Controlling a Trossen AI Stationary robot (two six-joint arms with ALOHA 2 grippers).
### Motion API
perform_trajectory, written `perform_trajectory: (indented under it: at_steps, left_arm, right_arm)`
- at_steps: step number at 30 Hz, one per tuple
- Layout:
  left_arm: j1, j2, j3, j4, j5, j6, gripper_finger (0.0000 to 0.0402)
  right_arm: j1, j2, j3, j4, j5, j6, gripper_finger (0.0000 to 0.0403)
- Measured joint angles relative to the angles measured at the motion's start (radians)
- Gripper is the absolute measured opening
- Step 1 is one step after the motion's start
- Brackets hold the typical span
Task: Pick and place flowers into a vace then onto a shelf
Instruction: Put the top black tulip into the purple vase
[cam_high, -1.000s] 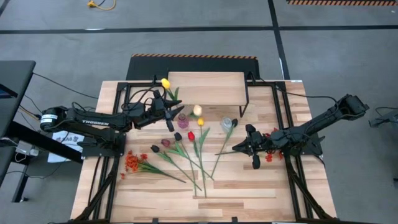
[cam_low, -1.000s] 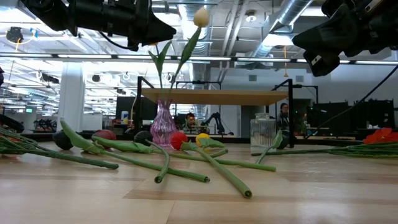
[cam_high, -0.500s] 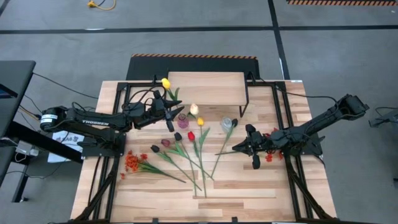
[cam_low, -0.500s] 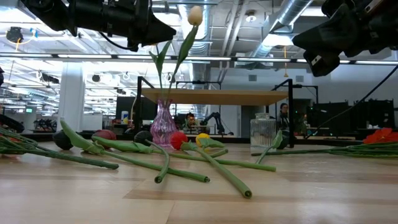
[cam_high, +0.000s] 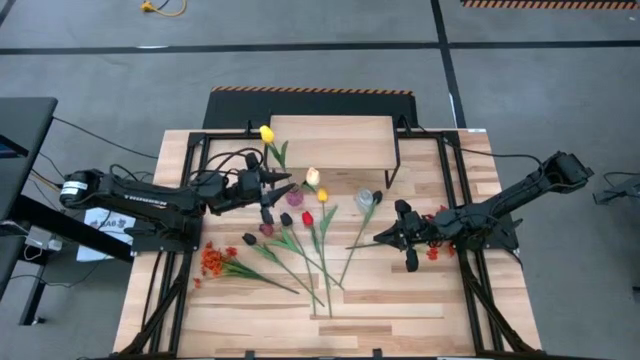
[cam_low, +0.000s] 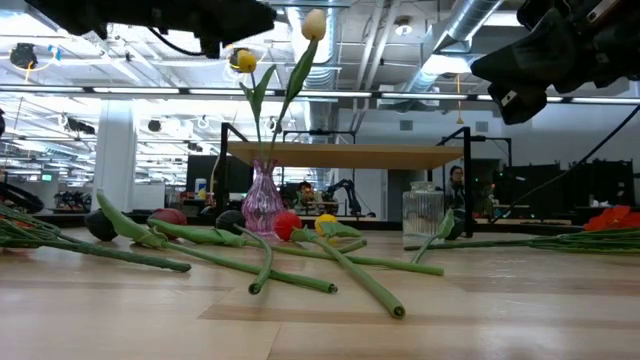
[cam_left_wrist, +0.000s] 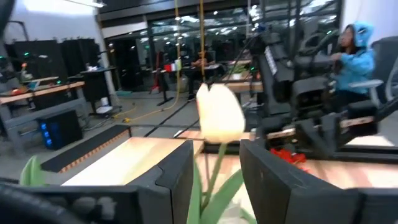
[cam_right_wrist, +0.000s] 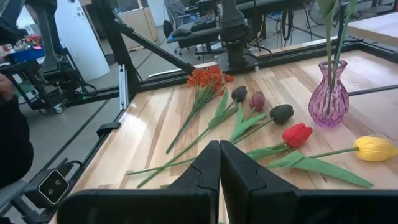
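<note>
Two tulips already stand in the pink vase (cam_high: 293, 196), a cream one (cam_high: 312, 176) and a yellow one (cam_high: 266, 133), their stems rising near upright out of its neck. The left gripper (cam_high: 268, 189) hangs just beside the vase on the left arm's side, fingers apart and empty, the cream head showing between them in its wrist view (stem not clamped).

The loose flowers lie flat on the table (cam_high: 400, 300) toward its front edge from the vase: dark (cam_high: 286, 219), red (cam_high: 307, 218) and yellow (cam_high: 322, 196) tulips, heads toward the vase and stems running away toward the front. The left arm is nearer them. An orange spray (cam_high: 212, 260) lies near the left edge.

The right gripper (cam_high: 383, 238) is pressed together, holding nothing, near a clear jar (cam_high: 366, 200).

The shelf (cam_high: 330, 143) stands behind the vase, top bare. Beyond is an open workshop, with a person seated in blue.
</note>
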Motion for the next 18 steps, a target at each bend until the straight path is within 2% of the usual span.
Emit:
perform_trajectory:
  at_steps: [5,10,18]
  left_arm:
    - [-0.062,-0.034,0.000,-0.007,0.000,0.000,0.0122]
    - [-0.122,-0.046,0.000,-0.015,0.001,0.035,0.0122]
    - [-0.160,-0.046,-0.001,0.007,0.001,0.075,0.0122]
  right_arm:
    - [0.000,0.000,0.000,-0.067,-0.014,0.011,0.0001]
    - [0.000,0.000,0.000,-0.224,-0.037,0.063,0.0001]
    - [0.000,0.000,0.000,-0.411,-0.013,0.138,0.0001]
